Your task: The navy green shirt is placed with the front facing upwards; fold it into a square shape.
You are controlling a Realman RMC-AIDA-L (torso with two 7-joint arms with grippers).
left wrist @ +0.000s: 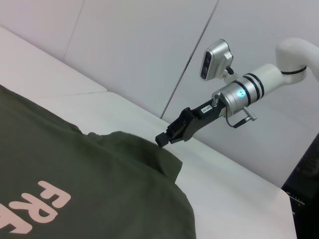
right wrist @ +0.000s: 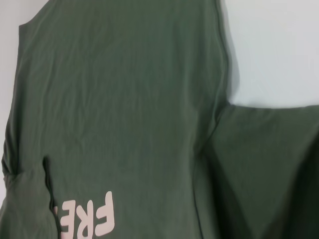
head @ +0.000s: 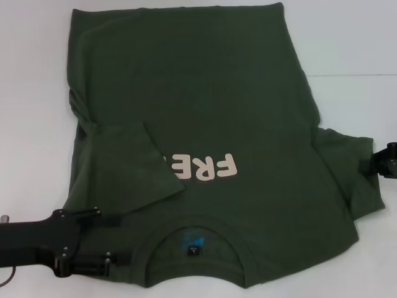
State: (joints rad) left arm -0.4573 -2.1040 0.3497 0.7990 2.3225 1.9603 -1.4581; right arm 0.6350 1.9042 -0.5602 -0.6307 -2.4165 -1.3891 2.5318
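Observation:
The navy green shirt [head: 198, 93] lies front up on the white table [head: 353, 37], its collar [head: 195, 239] nearest me. One sleeve [head: 130, 161] is folded in over the chest and covers part of the pink lettering [head: 208, 166]. My left gripper [head: 107, 236] rests open over the shoulder beside the collar, nothing between its fingers. My right gripper [head: 372, 162] is at the outer edge of the other sleeve [head: 347, 167]. In the left wrist view the right gripper [left wrist: 162, 139] is shut on that sleeve's edge, which rises to a small peak. The right wrist view shows the shirt [right wrist: 124, 99] from above.
Bare white table surrounds the shirt on the far side and on the right [head: 360, 112]. Pale wall panels [left wrist: 149, 45] stand behind the table. A dark object [left wrist: 305, 189] sits past the table's corner in the left wrist view.

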